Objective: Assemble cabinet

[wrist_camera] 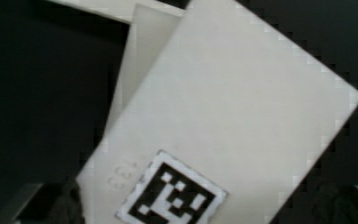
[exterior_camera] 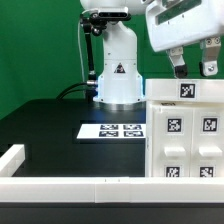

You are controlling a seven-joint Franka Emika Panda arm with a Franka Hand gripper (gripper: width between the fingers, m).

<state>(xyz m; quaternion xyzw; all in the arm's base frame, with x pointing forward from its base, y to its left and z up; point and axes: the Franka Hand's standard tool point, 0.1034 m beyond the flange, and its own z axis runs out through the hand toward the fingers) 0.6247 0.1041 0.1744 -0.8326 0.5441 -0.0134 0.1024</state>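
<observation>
The cabinet (exterior_camera: 188,140) is a big white box with several black-and-white tags, standing at the exterior view's right. My gripper (exterior_camera: 192,68) hangs just above its top edge, one finger to either side of the top tag (exterior_camera: 187,90), jaws spread wide with nothing between them. In the wrist view a white cabinet panel (wrist_camera: 229,110) with a tag (wrist_camera: 179,192) crosses the middle of the frame. It spans the space below my gripper (wrist_camera: 197,216), whose dark fingertips (wrist_camera: 51,208) show only at the corners. No separate drawer blocks show.
The marker board (exterior_camera: 112,130) lies on the black table in front of the robot base (exterior_camera: 118,75). Long white rail pieces run along the front edge (exterior_camera: 80,186) and the exterior view's left (exterior_camera: 12,155). A green backdrop stands behind.
</observation>
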